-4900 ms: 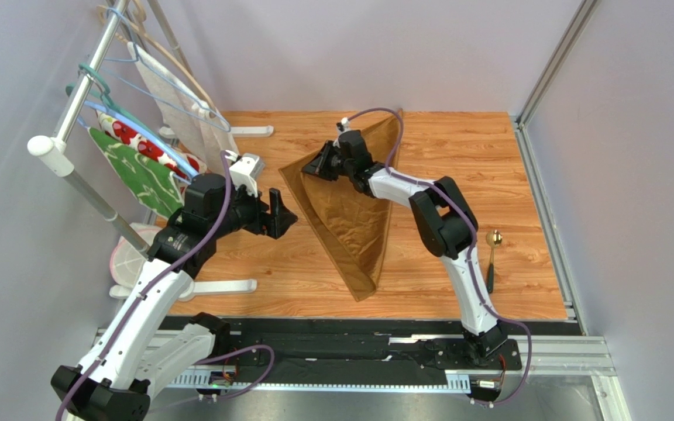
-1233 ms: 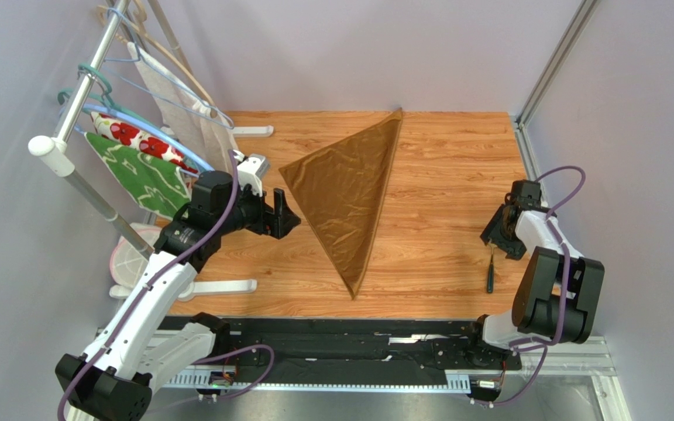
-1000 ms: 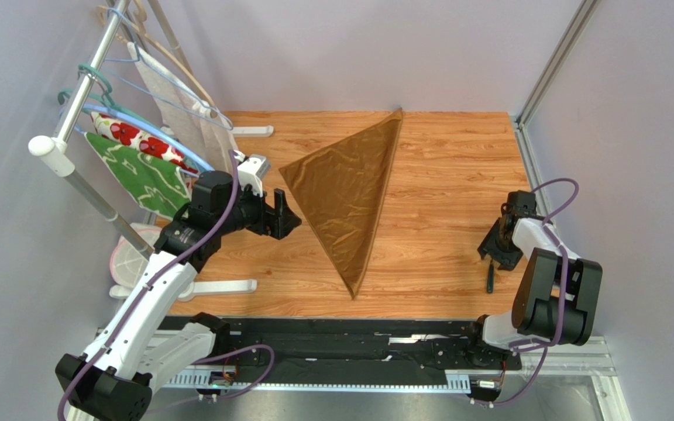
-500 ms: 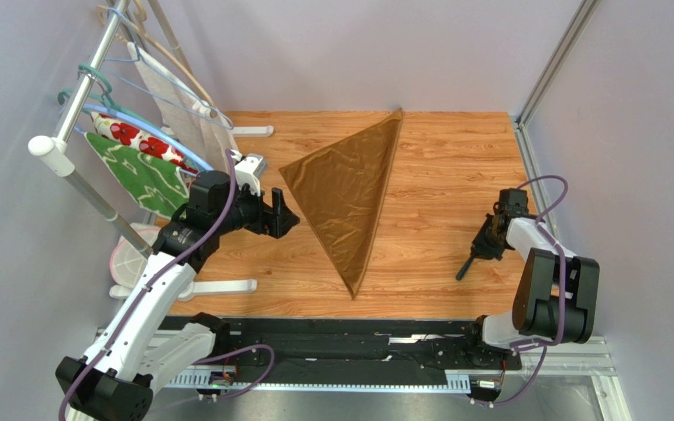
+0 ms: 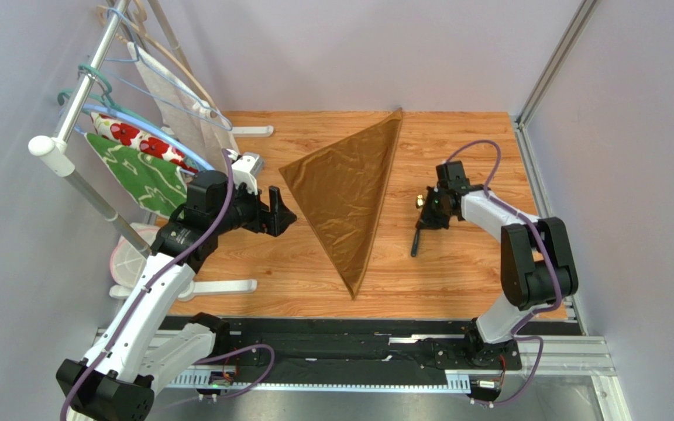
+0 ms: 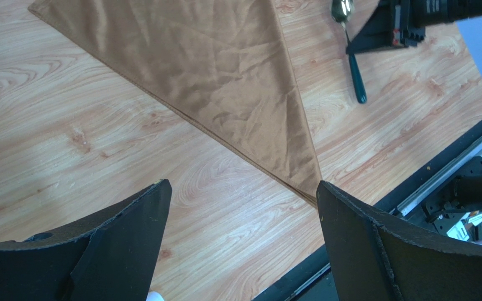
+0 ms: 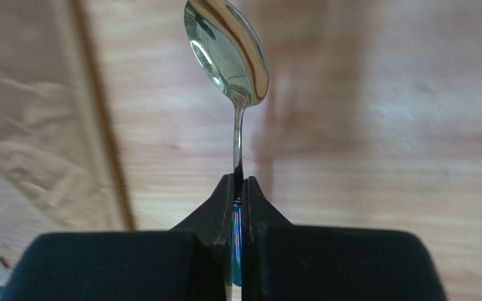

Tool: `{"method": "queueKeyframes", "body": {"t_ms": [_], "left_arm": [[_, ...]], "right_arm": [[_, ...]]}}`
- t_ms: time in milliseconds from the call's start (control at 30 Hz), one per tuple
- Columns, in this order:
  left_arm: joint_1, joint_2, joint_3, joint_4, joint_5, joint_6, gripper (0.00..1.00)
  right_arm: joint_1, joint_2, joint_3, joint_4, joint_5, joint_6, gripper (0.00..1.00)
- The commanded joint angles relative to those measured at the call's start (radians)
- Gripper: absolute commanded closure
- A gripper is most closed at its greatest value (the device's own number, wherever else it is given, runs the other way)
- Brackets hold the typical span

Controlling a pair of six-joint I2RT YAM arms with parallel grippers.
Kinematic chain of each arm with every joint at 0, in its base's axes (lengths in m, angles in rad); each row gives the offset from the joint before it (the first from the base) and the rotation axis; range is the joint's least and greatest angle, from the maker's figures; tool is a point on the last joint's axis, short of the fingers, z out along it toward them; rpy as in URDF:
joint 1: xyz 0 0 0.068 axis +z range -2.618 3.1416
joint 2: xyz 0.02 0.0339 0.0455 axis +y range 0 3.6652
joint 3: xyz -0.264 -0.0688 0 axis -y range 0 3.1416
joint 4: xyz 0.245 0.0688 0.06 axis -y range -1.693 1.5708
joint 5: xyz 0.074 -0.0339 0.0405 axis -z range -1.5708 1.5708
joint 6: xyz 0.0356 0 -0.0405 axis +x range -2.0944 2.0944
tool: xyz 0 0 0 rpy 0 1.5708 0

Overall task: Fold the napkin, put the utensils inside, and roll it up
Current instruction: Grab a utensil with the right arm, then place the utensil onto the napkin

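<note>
The golden-brown napkin [image 5: 349, 193] [image 6: 212, 75] lies folded into a long triangle on the wooden table, its tip toward the near edge. My right gripper [image 5: 433, 215] [image 7: 238, 185] is shut on the neck of a spoon [image 5: 417, 239] [image 7: 228, 53] just right of the napkin's edge [image 7: 30, 125]. The shiny bowl sticks out ahead of the fingers, and the dark teal handle [image 6: 356, 81] trails back. My left gripper [image 5: 281, 213] [image 6: 242, 184] hovers open and holds nothing, left of the napkin above bare wood.
A drying rack [image 5: 68, 114] with hangers stands at the left, carrying a green leaf-patterned cloth [image 5: 143, 180] and a white cloth with red flowers [image 5: 134, 132]. Its white foot [image 5: 226, 285] rests on the table. A black rail [image 5: 340, 342] runs along the near edge.
My right gripper shut on the spoon near the table's right edge and carried it left, close to the napkin. The left arm has barely moved.
</note>
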Motion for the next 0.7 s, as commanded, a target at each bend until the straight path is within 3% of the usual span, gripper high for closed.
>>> {"method": "queueKeyframes", "body": {"t_ms": [0, 367, 667], "left_arm": [[0.006, -0.01, 0.002, 0.011, -0.001, -0.003, 0.05], [0.008, -0.003, 0.0, 0.011, -0.006, -0.002, 0.05], [0.017, -0.002, 0.002, 0.014, 0.01, -0.003, 0.05]], "right_arm": [[0.084, 0.089, 0.195, 0.037, -0.023, 0.036, 1.0], [0.191, 0.461, 0.694, -0.029, -0.037, 0.137, 1.0], [0.211, 0.552, 0.782, -0.069, 0.016, 0.211, 1.0]]}}
